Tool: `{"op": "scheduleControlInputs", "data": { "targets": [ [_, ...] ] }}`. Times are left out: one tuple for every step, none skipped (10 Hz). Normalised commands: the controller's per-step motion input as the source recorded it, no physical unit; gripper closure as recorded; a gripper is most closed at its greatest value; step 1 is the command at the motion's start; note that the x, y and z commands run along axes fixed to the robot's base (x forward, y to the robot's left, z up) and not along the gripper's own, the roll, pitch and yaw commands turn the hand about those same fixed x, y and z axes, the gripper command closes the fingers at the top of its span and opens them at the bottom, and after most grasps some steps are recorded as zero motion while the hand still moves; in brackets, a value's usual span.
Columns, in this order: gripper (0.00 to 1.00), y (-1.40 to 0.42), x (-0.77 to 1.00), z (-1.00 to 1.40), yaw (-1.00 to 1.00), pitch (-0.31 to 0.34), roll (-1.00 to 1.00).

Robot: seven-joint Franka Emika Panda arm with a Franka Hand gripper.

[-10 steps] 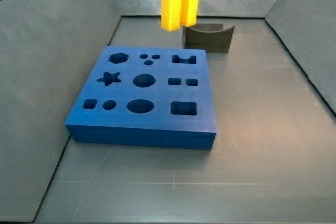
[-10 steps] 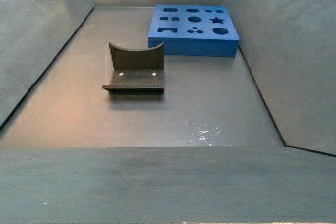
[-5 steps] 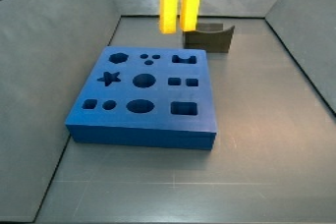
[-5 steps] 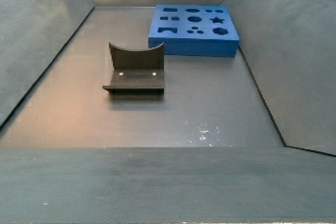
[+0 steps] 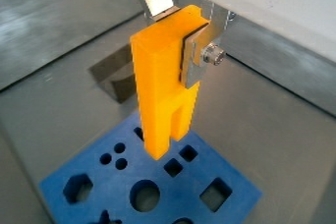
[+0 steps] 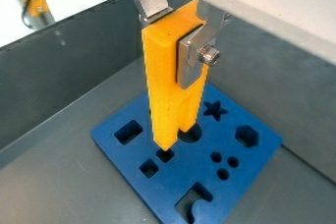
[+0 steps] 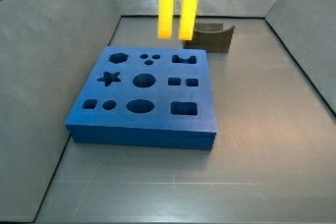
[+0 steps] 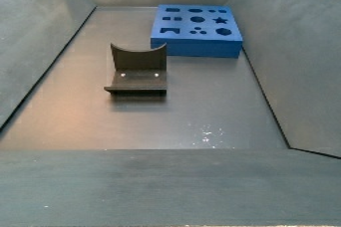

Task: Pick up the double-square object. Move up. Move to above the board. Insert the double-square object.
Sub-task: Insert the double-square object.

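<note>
The gripper (image 6: 184, 33) clamps the double-square object (image 6: 171, 85) near its top, silver fingers (image 6: 199, 54) pressed on its sides, bar hanging upright high over the board (image 6: 197, 149). The risk, I'd judge: the prongs meet the slab off their slot or slightly twisted, jamming or slipping in the pads. The arm reaches straight down from above, out of frame in both side views, the bar (image 7: 179, 5) well above the floor.

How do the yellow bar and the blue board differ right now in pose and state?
The bar hangs upright in the air, clamped in the tool; the board lies flat on the floor, untouched. The bar is slim and yellow-orange with two prongs; the board is a broad blue slab with shaped holes. Both are plain, single-coloured pieces.
</note>
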Motion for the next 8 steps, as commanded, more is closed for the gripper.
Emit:
{"op": "scheduleControlInputs", "data": {
  "targets": [
    [1.0, -0.01, 0.13, -0.04, 0.0, 0.0, -0.01],
    [1.0, -0.02, 0.3, -0.35, -0.02, -0.044, 0.0],
    [1.0, -0.07, 0.34, -0.46, 0.0, -0.064, 0.0],
    [1.0, -0.09, 0.27, -0.51, 0.0, -0.06, 0.02],
    [1.0, -0.04, 0.18, -0.46, 0.0, -0.026, 0.05],
    [1.0, 0.0, 0.05, -0.01, 0.0, 0.0, 0.0],
    [1.0, 0.0, 0.0, -0.1, 0.0, -0.009, 0.0],
    [1.0, 0.0, -0.15, -0.37, 0.0, 0.0, 0.06]
  ]
}}
